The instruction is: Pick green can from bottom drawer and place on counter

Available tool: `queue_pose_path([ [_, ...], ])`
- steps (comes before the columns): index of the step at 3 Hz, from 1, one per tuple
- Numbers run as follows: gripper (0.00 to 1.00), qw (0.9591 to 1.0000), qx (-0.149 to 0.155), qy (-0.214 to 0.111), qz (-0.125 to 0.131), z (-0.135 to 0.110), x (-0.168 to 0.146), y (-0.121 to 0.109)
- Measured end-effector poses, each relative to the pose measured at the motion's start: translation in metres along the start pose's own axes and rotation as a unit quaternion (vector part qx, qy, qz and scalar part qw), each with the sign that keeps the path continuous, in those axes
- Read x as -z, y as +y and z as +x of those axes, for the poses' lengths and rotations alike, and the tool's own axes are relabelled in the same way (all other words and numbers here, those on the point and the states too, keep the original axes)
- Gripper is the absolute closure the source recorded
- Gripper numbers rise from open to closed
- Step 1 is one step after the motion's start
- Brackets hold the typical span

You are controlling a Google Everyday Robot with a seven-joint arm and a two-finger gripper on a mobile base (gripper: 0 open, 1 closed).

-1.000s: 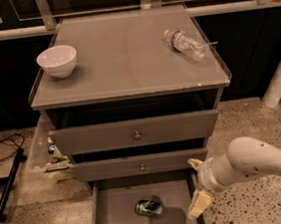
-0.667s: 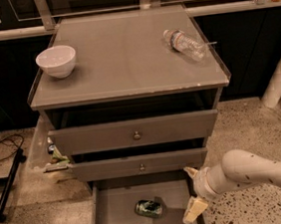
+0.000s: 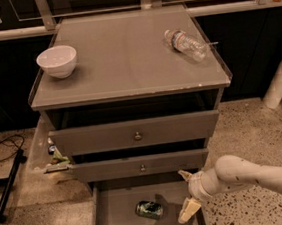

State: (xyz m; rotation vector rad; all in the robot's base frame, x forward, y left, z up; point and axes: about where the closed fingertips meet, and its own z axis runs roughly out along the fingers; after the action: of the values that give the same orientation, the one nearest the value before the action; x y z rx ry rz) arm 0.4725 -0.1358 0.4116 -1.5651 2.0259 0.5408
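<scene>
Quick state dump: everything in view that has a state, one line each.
bottom drawer: pulled open
green can: on its side in the bottom drawer, ungripped
gripper: open, low over the drawer's right side, right of the can
white bowl: upright on the counter
water bottle: lying on its side on the counter

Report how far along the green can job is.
Done: the bottom drawer stands open, exposing the green can lying on its floor. In hand: the gripper hovers open just right of the can, not touching it. Left: grasp, lift, and set it on the counter, which holds a white bowl and a water bottle.
</scene>
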Motion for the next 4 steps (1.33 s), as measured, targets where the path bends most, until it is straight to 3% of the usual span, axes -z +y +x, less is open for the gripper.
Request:
queue_pose_path([
  [1,0.0,0.9999,-0.003,-0.009,-0.006,0.007,-0.016,0.005],
  [2,0.0,0.9993,0.006,-0.032,-0.016,0.017,-0.052,0.005],
  [3,0.0,0.9978,0.007,-0.06,-0.027,0.033,-0.091,0.004],
  [4,0.0,0.9939,-0.003,-0.101,-0.044,0.062,-0.15,0.005],
])
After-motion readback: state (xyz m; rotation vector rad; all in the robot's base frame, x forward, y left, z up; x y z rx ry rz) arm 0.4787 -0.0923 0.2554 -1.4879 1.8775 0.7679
